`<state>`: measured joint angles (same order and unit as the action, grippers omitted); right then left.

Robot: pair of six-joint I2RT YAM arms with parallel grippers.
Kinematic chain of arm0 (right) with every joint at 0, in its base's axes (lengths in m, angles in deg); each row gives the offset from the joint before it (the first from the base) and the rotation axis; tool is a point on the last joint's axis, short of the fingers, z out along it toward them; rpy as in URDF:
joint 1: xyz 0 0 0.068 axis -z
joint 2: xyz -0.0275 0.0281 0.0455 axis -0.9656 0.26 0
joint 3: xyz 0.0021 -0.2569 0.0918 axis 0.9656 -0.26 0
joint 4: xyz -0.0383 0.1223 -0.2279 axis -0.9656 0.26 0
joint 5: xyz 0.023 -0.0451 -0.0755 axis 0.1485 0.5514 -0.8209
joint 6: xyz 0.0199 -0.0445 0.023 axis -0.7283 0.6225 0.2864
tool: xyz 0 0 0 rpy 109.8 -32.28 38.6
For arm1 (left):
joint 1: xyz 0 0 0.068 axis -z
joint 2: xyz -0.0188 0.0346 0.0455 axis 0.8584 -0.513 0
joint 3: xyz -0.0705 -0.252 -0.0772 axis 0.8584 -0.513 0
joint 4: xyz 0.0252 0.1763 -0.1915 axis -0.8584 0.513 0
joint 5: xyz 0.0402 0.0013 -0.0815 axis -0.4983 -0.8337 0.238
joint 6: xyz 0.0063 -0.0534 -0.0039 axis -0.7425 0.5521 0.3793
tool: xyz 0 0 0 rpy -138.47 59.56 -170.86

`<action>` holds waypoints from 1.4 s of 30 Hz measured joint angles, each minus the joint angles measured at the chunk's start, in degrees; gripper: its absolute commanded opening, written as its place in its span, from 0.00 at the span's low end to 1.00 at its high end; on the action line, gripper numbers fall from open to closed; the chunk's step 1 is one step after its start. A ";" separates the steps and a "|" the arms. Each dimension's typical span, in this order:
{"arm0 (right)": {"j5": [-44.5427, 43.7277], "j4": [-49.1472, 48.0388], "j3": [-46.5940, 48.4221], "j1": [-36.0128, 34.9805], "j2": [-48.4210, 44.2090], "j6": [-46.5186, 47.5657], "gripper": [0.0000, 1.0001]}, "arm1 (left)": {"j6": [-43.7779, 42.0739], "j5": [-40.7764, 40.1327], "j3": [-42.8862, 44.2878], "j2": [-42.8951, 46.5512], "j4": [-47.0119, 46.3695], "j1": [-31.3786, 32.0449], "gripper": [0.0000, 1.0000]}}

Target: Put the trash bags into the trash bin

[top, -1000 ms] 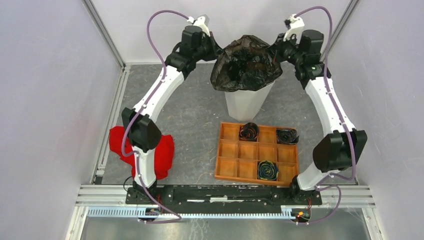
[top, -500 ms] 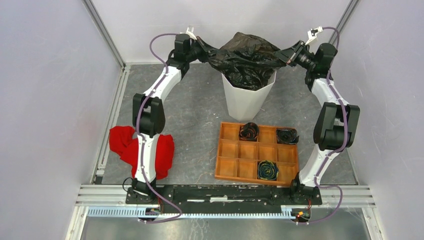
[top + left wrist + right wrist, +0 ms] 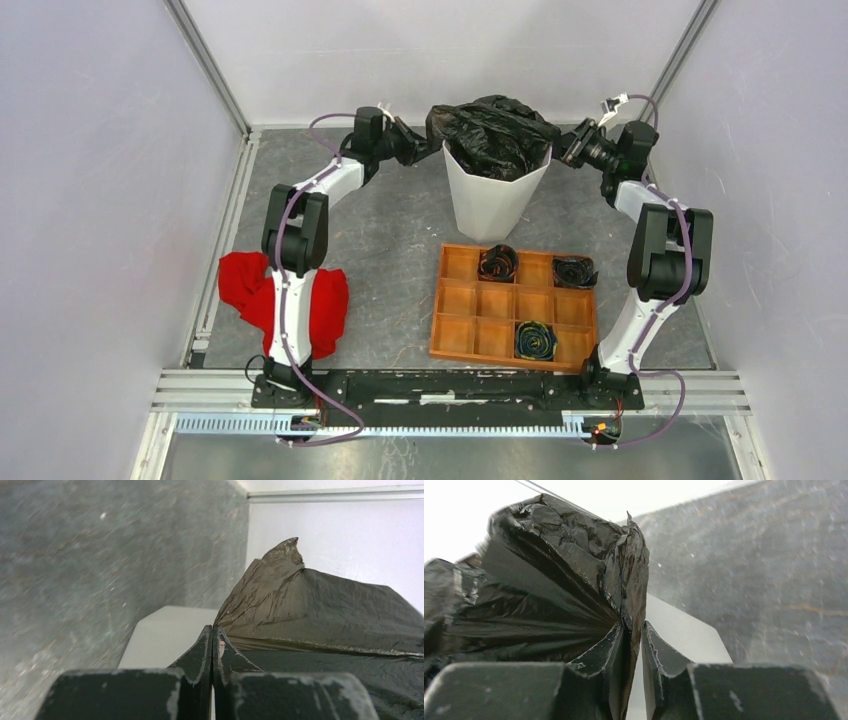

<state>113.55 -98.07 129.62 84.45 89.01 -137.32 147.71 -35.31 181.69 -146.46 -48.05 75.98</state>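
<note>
Sitting in the mouth of the trash bin [image 3: 495, 205], the trash bag [image 3: 492, 135] bulges above the rim as a crinkled, glossy black mound. It covers the whole opening and laps over the rim at both sides. The bin is white and translucent, with faceted walls that narrow to the base. It stands upright at the far middle of the table [image 3: 400, 240], just behind the tray [image 3: 438, 325].

The left gripper [image 3: 425, 153] is at the bag's left edge and the right gripper [image 3: 565, 152] at its right edge, both about rim height.

Left wrist view: the left gripper [image 3: 213, 630] has its jaws pressed together, pinching the bag's edge. The film [image 3: 320, 605] is pulled taut into a peak here and looks brownish and semi-sheer with fine wrinkles. The pale bin wall [image 3: 165, 635] shows below the fingers.

Right wrist view: the right gripper [image 3: 633, 630] is opening around a fold of the bag, and film lies against the left jaw with a thin gap beside the right jaw. The plastic [image 3: 554, 570] is deep black, shiny and heavily crumpled, with pleats fanning out from the jaws. The white bin wall [image 3: 679, 630] is just beyond.

The tray is orange-brown with compartments. It holds three dark rolls in separate cells, two in the back row [image 3: 497, 263] [image 3: 574, 271] and one in the front row [image 3: 535, 340]. A red cloth [image 3: 320, 310] lies by the left arm, well apart from the bin.
</note>
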 measured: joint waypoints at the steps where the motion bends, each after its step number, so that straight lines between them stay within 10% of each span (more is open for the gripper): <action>1: -0.17 0.87 -0.74 -0.02 -0.20 0.90 0.25 | 0.00 0.07 -1.73 0.46 -0.02 -0.04 0.02; 10: -5.20 19.02 -1.31 -0.04 -8.22 15.17 0.54 | -1.38 1.38 -8.72 8.70 1.25 -0.39 0.15; 20: -29.62 42.86 5.51 0.15 -23.41 31.95 0.83 | -14.01 -5.31 -9.14 22.56 14.84 -0.39 0.70; 27: -32.11 46.18 5.53 -2.16 -30.34 43.65 0.84 | -22.12 -13.33 -11.82 30.10 24.04 -1.33 0.87; 33: -33.44 44.00 5.53 -20.63 -32.52 63.17 0.80 | -23.08 -14.34 -15.43 38.03 24.02 -1.97 0.98; 42: -38.62 37.66 5.68 -30.40 -31.10 86.18 0.73 | -19.04 -9.70 -16.00 41.44 21.22 -1.97 1.00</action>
<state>74.92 -60.41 135.30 54.04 57.91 -51.14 128.67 -45.01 165.69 -105.02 -26.83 74.01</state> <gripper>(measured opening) 0.768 0.994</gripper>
